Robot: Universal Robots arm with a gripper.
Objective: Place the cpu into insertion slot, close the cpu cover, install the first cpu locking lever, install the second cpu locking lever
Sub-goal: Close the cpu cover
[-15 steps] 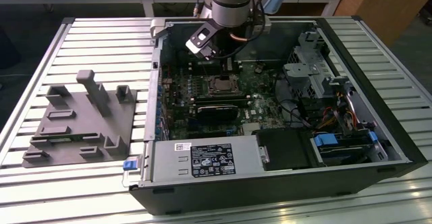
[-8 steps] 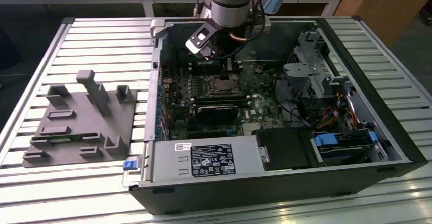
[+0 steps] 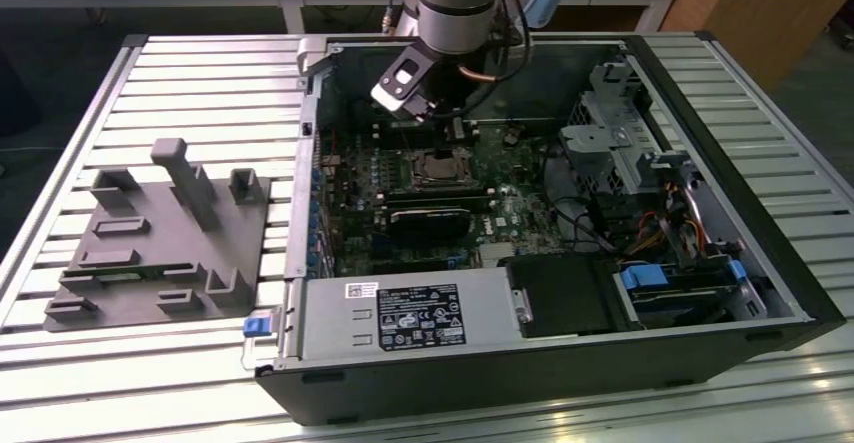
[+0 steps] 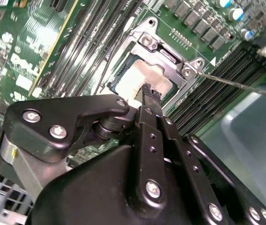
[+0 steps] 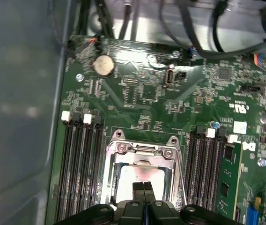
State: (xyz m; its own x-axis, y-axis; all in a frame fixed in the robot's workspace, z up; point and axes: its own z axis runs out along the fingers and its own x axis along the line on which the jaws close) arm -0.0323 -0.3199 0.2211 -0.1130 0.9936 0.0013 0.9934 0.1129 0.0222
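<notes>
In the exterior view, your arm reaches down into the open computer case (image 3: 534,388) on the slatted worktop (image 3: 200,83). The pincer (image 3: 447,123) hangs just above the insertion slot (image 3: 438,168). A grey fixture (image 3: 147,243) lies well apart, at the exterior view's left.

In the second wrist view, the pincer (image 4: 150,93) is clenched, its 2 tips pressed together with nothing between them, right over the pale top of the cpu (image 4: 137,77). The cpu lies in the slot, and the cpu cover (image 4: 168,56) appears to lie down around it. 1 thin locking lever (image 4: 231,83) juts out sideways from the cover's corner, so I judge it unlatched.

In the first wrist view, you see the clenched tips (image 5: 144,187) over the cpu (image 5: 133,176), with the cover frame (image 5: 142,149) around it and memory slots (image 5: 79,164) on both sides. You cannot tell whether the tips touch the chip.

Your risks, as I judge them:
- With a lever free, the cover could lift, or the chip could shift in the slot, if the tips drag sideways.
- Pushing hard on the chip's top could scratch it or strain the contacts beneath.
- The tips could also snag the cover's rim.
</notes>
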